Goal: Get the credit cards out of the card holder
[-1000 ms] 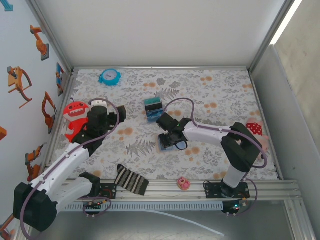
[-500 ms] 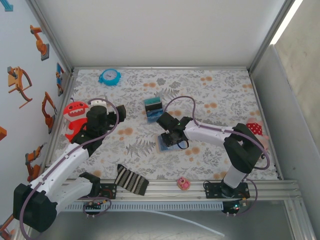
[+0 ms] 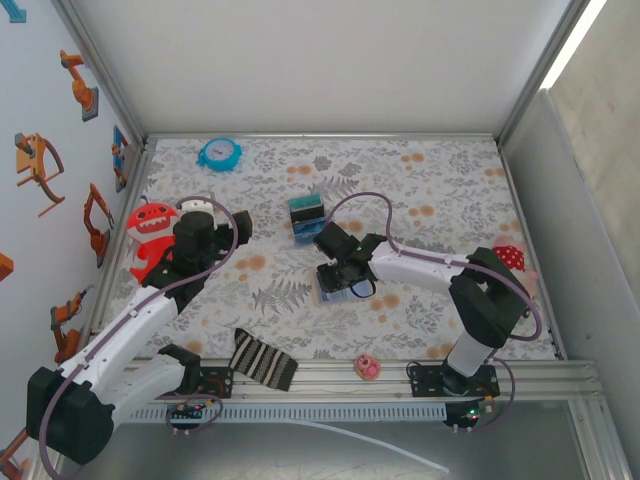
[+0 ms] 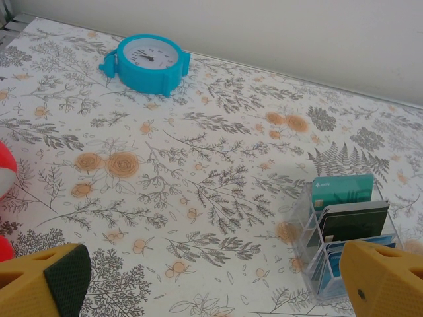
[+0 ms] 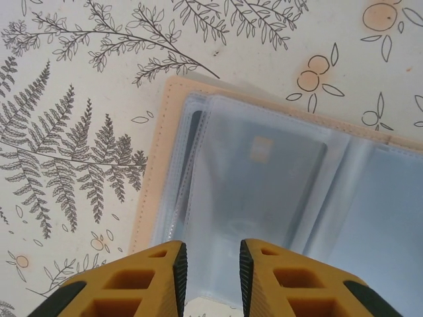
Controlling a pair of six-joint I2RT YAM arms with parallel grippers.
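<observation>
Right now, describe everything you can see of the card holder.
The card holder lies open and flat on the floral table. Its outer edge is tan and stitched. Inside are pale bluish, see-through plastic sleeves in two panels. A grey card with a chip shows through the sleeve of the left panel. The right gripper hangs over the holder's near edge with its jaws a little apart. Whether the fingers touch the sleeve I cannot tell.
</observation>
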